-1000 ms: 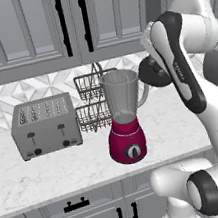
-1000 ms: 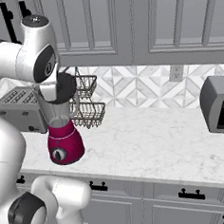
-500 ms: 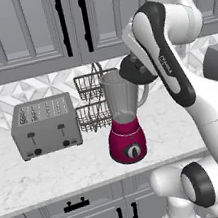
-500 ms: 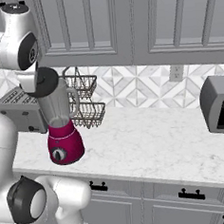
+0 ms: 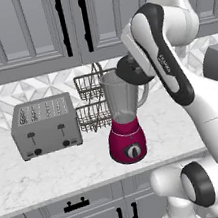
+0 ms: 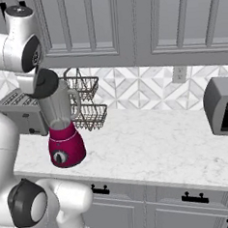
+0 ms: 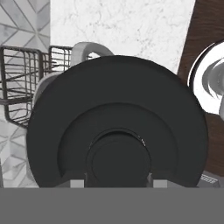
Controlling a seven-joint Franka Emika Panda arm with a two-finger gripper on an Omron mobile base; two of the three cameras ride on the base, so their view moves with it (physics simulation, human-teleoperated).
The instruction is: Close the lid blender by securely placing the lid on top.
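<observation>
The blender (image 5: 128, 143) stands on the counter, a magenta base with a black dial under a tall clear jar (image 5: 121, 96). Its side handle (image 7: 89, 47) peeks out past the lid in the hand view. The lid (image 5: 131, 70), a dark round cap, hangs tilted at the jar's upper right rim, and I cannot tell whether it touches. My gripper (image 7: 117, 178) is shut on the knob at the lid's centre, and the lid (image 7: 118, 127) hides most of the jar mouth. From the right base view the lid (image 6: 46, 82) sits just above the jar (image 6: 57, 108).
A silver toaster (image 5: 45, 125) stands left of the blender, and a two-tier wire basket rack (image 5: 92, 101) is right behind it. At the far right of the counter sits a grey microwave (image 6: 222, 105). Upper cabinets (image 5: 22, 35) hang close above the arm.
The arm has swung left and risen, carrying the lid from right of the jar to its rim. The blender, toaster and rack have not moved.
</observation>
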